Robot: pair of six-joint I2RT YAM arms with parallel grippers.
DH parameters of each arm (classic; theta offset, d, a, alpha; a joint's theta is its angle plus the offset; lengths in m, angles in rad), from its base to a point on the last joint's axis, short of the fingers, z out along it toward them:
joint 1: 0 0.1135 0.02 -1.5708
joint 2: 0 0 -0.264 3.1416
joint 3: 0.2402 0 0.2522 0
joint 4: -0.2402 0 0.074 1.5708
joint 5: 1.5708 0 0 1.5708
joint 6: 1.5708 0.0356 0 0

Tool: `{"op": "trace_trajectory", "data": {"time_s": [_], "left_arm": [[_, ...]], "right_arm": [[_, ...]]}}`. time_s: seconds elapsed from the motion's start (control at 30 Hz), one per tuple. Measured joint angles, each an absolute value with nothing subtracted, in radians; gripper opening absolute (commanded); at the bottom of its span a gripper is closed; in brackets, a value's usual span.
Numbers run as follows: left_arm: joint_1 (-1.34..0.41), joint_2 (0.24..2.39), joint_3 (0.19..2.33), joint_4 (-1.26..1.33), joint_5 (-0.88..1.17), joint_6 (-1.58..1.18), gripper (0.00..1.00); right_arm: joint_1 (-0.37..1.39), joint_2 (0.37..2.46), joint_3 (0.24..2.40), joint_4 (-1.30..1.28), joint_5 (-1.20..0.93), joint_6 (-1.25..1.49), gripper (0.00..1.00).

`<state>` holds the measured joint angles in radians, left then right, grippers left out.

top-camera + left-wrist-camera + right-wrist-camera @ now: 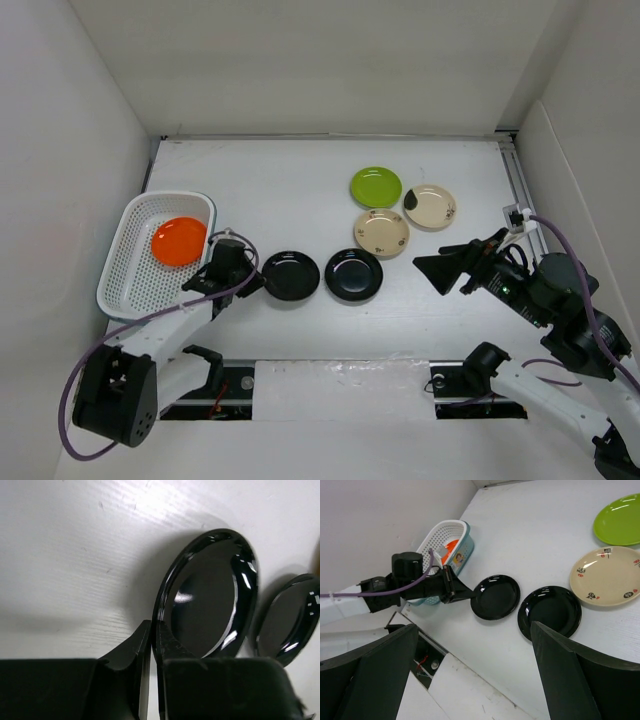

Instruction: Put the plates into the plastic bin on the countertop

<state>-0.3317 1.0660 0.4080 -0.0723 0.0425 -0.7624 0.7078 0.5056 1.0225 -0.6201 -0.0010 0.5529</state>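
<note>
All but one of the plates are lying in two places. One orange plate is sitting inside the bin at the left of the table; whether anything is lying under it cannot be told. The others are lying flat on the table itself, except the left black plate, which is being lifted.

The left gripper is pinching narrowly on the near rim of the left black plate, with one finger over the rim and one outside it (its own body is hiding the plate's lower edge in the left wrist view). The other black plate is lying just beside it, and that same view is cutting it off at the right.

Farther back, a beige plate and a second beige plate are sitting so close that I cannot tell if they are touching. The green plate is lying just behind them.

The right gripper is hanging wide open above the right side of the table, holding nothing and well apart from every plate.

The table is showing plain white and slightly glossy, and white walls are closing it in at the left, back and right.

A sticker with a cartoon figure is showing on the bin's side, its writing too small to read. The dark markings on the beige plates are looking like characters, but they are unreadable.
</note>
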Motion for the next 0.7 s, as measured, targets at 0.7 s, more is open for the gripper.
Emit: {"op": "trace_trajectory", "data": {"time_s": [0.7], "left_arm": [[0.287,1.082,0.872,-0.278,0.05,-0.704,0.0]], "right_arm": [[0.708,0.525,1.022,-0.619,-0.001,0.549,1.0]]}}
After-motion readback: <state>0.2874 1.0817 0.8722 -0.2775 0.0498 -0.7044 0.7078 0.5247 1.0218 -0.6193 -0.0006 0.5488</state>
